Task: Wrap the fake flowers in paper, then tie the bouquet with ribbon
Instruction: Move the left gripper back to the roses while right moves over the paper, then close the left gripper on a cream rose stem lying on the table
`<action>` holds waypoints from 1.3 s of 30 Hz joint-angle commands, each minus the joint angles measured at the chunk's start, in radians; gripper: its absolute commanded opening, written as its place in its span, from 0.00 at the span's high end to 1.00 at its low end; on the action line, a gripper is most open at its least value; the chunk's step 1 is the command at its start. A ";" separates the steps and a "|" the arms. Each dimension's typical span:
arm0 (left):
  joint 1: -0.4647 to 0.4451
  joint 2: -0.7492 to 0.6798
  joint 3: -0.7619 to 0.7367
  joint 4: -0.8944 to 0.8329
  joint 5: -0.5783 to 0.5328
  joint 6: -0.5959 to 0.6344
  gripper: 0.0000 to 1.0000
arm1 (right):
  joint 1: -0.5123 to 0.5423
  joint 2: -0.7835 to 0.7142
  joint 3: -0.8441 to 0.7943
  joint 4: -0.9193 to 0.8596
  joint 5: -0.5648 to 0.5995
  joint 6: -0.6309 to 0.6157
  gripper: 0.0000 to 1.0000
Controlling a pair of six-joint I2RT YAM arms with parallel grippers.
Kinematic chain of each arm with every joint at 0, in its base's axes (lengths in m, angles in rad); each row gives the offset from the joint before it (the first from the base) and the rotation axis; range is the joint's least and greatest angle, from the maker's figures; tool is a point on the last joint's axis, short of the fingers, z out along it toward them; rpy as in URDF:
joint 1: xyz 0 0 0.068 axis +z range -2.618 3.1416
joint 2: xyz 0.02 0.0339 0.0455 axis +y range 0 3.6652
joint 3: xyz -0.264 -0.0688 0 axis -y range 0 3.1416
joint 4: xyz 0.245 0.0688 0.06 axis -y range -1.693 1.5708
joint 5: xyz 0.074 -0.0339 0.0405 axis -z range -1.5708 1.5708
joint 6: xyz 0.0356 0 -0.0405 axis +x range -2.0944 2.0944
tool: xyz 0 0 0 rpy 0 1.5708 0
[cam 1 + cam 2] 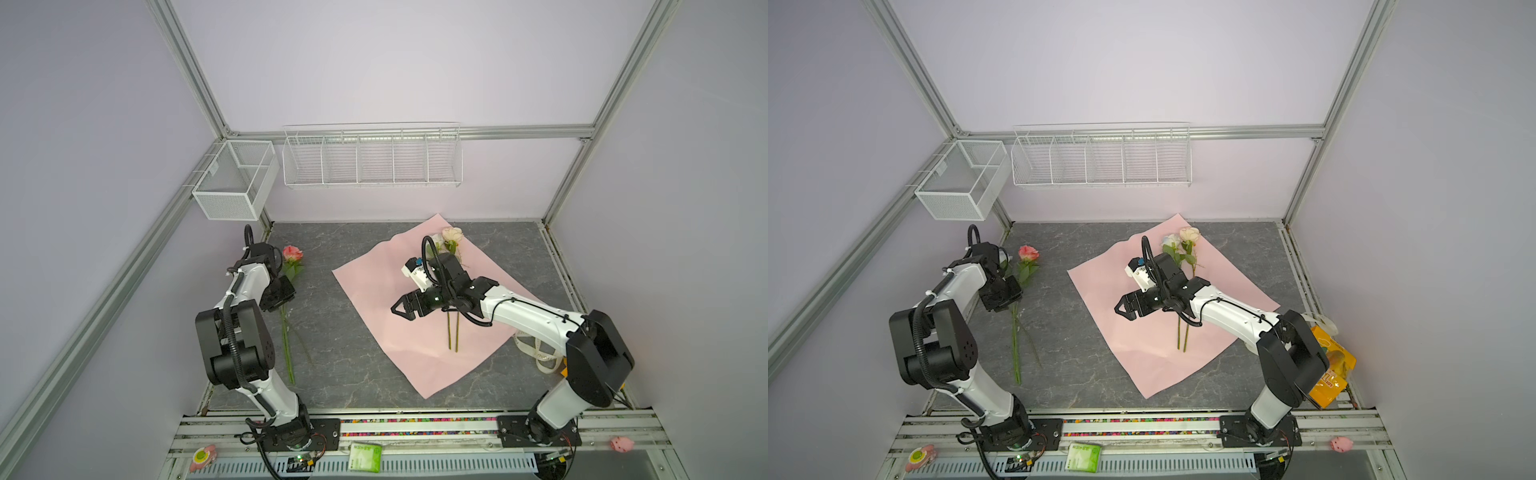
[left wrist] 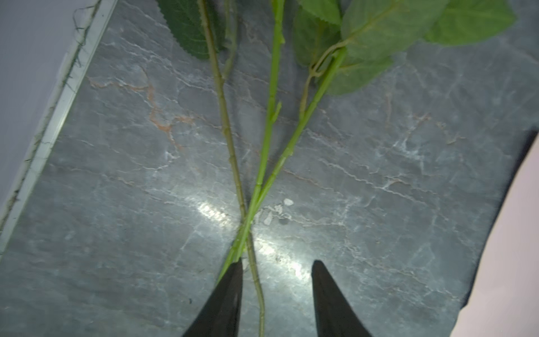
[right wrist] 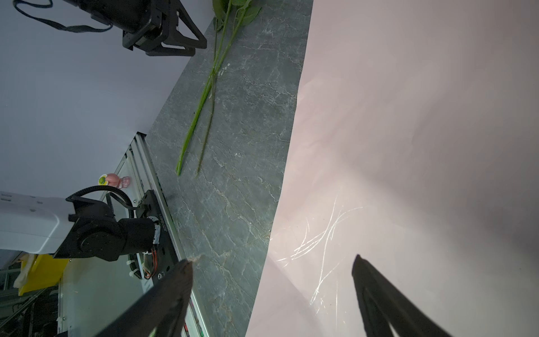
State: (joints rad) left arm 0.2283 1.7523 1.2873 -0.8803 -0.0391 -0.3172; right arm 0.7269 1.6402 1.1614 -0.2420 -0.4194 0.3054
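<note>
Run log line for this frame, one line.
left gripper: open, straddling stem on table | right gripper: open, empty, above pink paper | two roses: on paper, untied

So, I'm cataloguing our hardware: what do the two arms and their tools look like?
The left arm and right arm have white shells, black joint housings and black ribbed cables looping outside. The left tool and right tool have black, tapering, pointed fingers.

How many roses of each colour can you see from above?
Pink rose: 1
Peach rose: 1
Pale whitish rose: 1
Total: 3 showing; extra stems beside the pink one hint at hidden blooms.
</note>
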 commanded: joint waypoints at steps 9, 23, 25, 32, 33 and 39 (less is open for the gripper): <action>0.029 0.218 0.203 -0.086 -0.021 0.087 0.71 | 0.003 0.059 0.023 -0.003 -0.039 -0.037 0.11; 0.076 0.369 0.313 -0.092 0.048 0.097 0.76 | 0.002 0.070 0.026 -0.010 -0.035 -0.040 0.11; 0.077 0.375 0.310 -0.090 0.070 0.100 0.76 | 0.002 0.073 0.026 -0.013 -0.032 -0.041 0.11; 0.077 0.315 0.296 -0.074 0.077 0.080 0.74 | 0.002 0.081 0.030 -0.014 -0.033 -0.032 0.11; 0.076 0.303 0.295 -0.071 0.069 0.075 0.74 | 0.002 0.080 0.030 -0.013 -0.032 -0.031 0.12; 0.077 0.241 0.256 -0.023 0.101 0.057 0.75 | 0.002 0.082 0.039 -0.014 -0.033 -0.028 0.11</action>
State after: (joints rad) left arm 0.3027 2.0453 1.5684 -0.9268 0.0341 -0.2466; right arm 0.7273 1.7039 1.1770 -0.2504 -0.4423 0.2909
